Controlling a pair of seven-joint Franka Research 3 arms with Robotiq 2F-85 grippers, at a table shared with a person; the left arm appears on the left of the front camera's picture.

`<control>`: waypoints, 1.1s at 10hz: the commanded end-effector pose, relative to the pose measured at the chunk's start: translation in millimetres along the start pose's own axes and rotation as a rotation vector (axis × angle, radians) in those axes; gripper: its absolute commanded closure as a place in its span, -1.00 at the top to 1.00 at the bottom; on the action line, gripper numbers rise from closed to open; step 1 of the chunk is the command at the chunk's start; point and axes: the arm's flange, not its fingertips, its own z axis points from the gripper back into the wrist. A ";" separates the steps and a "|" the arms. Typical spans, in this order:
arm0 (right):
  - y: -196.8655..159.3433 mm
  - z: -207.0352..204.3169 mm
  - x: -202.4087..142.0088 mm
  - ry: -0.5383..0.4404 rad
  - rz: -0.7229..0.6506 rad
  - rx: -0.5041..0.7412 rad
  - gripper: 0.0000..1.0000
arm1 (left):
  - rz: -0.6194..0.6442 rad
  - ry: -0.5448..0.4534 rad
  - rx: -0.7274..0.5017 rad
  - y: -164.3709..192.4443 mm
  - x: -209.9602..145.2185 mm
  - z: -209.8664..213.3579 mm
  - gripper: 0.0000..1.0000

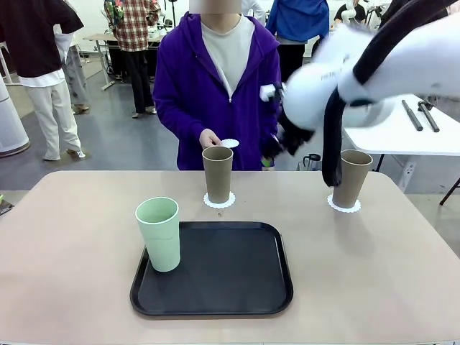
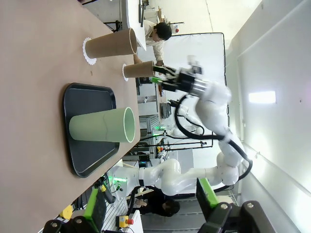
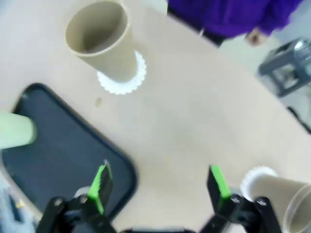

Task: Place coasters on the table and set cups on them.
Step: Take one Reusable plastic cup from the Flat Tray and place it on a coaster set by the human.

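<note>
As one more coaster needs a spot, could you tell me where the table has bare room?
Bare table lies left of the middle tan cup, beyond the green cup. Another patch lies between that cup and the right tan cup, though the open right gripper hangs over it. The tray is free on its right half too.

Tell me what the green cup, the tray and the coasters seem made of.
Green cup: likely matte plastic, even pale colour, no gloss.
Tray: probably black plastic, faint sheen, moulded raised rim.
Coasters: seemingly thin white paper, lacy scalloped edges, lying flat.
</note>
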 end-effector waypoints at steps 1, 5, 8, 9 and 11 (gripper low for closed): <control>55.3 48.8 53.8 0.062 -0.033 -0.004 1.00 | -0.007 -0.008 -0.011 -1.7 0.4 0.0 1.00; 82.3 74.9 66.3 0.197 -0.071 -0.116 1.00 | -0.007 -0.008 -0.011 -1.7 0.4 0.0 1.00; 88.3 82.5 58.0 0.157 -0.050 -0.076 1.00 | -0.007 -0.008 -0.011 -1.7 0.4 0.0 1.00; 88.3 82.5 58.0 0.157 -0.050 -0.076 1.00 | -0.007 -0.008 -0.011 -1.7 0.4 0.0 1.00; 88.3 82.5 58.0 0.157 -0.050 -0.076 1.00 | -0.007 -0.008 -0.011 -1.7 0.4 0.0 1.00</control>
